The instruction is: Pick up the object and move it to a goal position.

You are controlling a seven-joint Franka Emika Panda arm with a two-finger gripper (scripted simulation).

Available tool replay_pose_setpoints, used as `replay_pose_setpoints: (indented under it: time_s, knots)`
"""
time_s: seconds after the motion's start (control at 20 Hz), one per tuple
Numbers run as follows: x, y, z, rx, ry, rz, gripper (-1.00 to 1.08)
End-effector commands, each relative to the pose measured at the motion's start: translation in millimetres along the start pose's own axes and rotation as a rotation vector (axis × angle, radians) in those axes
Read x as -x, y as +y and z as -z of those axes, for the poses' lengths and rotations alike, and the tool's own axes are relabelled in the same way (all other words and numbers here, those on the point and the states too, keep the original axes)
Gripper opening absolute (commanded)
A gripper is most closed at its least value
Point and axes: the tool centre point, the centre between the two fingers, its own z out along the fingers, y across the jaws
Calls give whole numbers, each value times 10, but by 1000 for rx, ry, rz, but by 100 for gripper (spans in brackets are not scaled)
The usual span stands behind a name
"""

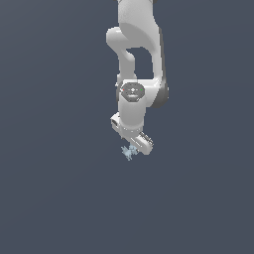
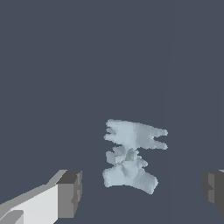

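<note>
Grey fingertips [image 2: 70,192] of the white gripper [image 2: 140,192], jaws spread, flank the pale blue-grey object [image 2: 131,155].
Lower squarely so both pads meet its spiky body, then close gently.

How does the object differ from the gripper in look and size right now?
The object is pale blue-grey, the gripper white with dark grey fingers. The object is irregular and spiky, the gripper blocky and flat-faced. The object is far smaller and fits between the open jaws. Both are matte.
</note>
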Motion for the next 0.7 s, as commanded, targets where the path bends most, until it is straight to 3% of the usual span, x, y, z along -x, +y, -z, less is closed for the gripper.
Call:
replay_pose_setpoints:
  time_s: [0.0,0.65]
  knots:
    - [-5,1,-35,-1,2,-52,100]
    - [-12,5,-107,-1,5,-152,100]
